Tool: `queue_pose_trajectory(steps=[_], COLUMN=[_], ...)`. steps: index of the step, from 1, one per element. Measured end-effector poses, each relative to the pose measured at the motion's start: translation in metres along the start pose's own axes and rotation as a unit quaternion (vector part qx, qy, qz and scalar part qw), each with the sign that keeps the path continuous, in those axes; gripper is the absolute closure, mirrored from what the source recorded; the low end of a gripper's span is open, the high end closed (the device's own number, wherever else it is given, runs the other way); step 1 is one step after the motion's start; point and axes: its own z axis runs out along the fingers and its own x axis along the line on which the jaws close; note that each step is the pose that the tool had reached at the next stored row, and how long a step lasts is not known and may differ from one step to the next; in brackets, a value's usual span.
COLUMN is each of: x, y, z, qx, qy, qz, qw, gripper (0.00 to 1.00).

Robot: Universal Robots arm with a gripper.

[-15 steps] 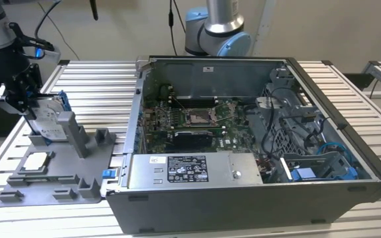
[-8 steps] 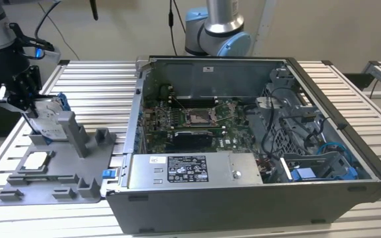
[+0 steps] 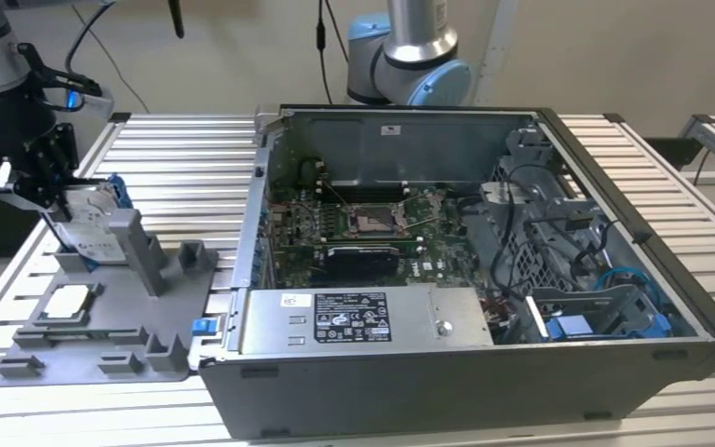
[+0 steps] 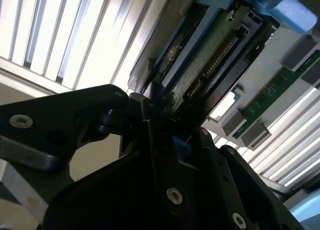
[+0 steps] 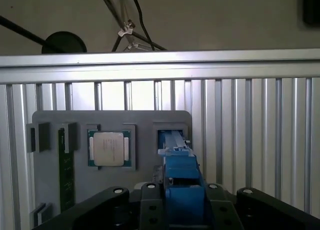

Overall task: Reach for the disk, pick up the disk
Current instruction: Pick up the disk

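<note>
Robotics lab, test-cell setup. Evidence: slatted aluminium bench [image 3: 178,158], desktop PC case [image 3: 457,391] lying open on it with the motherboard [image 3: 357,219] exposed, grey parts fixture [image 3: 97,349] beside the case, industrial robot arm [image 3: 413,51] behind the case, cables [image 3: 324,37] hanging loose in front of a bare wall [image 3: 606,47].

In your exterior view, the fixture tray [image 3: 115,328] lies on the slatted table [image 3: 183,158] at the frame's lower left, with the open computer case [image 3: 655,307] to its right. The disk [image 3: 87,223] stands upright at the tray's far end, with the gripper [image 3: 49,191] clasping its upper edge. The processor chip [image 3: 66,303] lies on the tray, lower in the frame.
</note>
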Motion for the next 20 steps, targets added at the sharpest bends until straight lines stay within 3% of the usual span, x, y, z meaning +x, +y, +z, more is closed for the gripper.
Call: queue_pose_trajectory(steps=[6,10,14,16,20], x=[0.0,0.0,0.0,0.0001,0.0001], y=[0.0,0.0,0.0,-0.0001,0.0], z=[0.0001,0.0002,0.0,0.0,0.0], qx=[0.0,0.0004,0.0002,0.0001,-0.0003], qy=[0.0001,0.0064,0.0067,0.0038,-0.0095], qz=[0.0,0.0,0.0,0.0,0.0], qw=[1.0,1.0,1.0,1.0,1.0], gripper=[1.0,1.0,1.0,1.0,1.0])
